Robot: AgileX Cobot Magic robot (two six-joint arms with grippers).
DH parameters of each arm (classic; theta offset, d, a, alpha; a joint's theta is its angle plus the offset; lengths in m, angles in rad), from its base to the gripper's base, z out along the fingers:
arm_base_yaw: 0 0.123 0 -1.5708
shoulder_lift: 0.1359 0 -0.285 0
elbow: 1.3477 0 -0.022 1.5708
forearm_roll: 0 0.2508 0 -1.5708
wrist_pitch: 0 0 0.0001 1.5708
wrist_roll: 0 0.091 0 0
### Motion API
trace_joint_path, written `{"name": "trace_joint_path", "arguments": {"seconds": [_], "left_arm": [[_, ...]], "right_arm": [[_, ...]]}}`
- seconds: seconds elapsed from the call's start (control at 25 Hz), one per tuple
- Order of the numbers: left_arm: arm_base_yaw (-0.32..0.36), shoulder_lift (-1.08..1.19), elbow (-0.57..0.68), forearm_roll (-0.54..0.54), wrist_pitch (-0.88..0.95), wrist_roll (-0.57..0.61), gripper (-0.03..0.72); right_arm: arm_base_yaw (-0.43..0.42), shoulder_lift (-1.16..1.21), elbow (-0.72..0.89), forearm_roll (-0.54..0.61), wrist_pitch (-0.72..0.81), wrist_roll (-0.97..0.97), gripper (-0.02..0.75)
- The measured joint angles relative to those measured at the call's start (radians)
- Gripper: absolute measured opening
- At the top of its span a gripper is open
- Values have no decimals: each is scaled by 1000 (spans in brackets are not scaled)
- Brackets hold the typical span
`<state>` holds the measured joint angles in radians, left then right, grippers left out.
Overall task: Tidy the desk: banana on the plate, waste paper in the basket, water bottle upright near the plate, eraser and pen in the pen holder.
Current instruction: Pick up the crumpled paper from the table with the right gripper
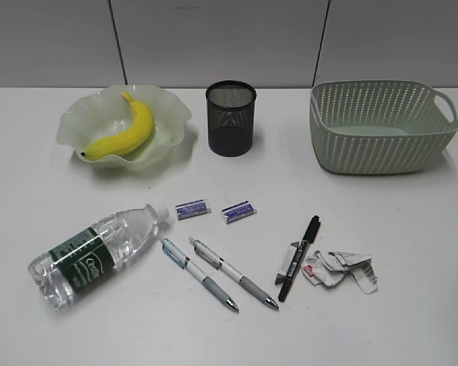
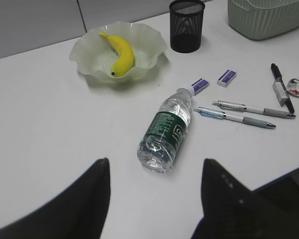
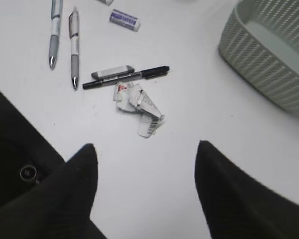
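I see bare tabletop [image 1: 412, 320] along the front edge. The water bottle [image 1: 99, 253] lies flat at 8 o'clock, clear with a dark green label, cap pointing to 2 o'clock toward 2 erasers [image 1: 192, 209]. Both pairs of fingers, left [image 2: 154, 199] and right [image 3: 145, 191], are spread over nothing.

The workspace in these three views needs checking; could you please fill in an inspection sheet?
Surface: white desk, bare between items.
Job's things: banana lies in the plate; water bottle on its side; waste paper on the desk, beside the black pen; two silver pens and two erasers loose; pen holder and basket upright at the back.
Clutter: nothing seen.
Grippers: left gripper open facing the bottle's end; right gripper open near the paper; both hold nothing.
Cables: nothing seen.
Surroundings: grey panelled wall.
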<state>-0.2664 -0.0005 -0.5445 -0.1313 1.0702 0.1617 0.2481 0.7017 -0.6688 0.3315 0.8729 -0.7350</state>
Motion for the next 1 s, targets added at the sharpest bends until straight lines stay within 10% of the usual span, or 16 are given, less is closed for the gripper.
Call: {"name": "trace_joint_path", "arguments": {"seconds": [0.28, 1.0], "left_arm": [[0, 5, 0, -2, -1, -2, 435], [0, 5, 0, -2, -1, -2, 435]], "right_arm": [[187, 412, -111, -65, -14, -13, 553], [199, 1074, -188, -67, -336, -19, 554]]}}
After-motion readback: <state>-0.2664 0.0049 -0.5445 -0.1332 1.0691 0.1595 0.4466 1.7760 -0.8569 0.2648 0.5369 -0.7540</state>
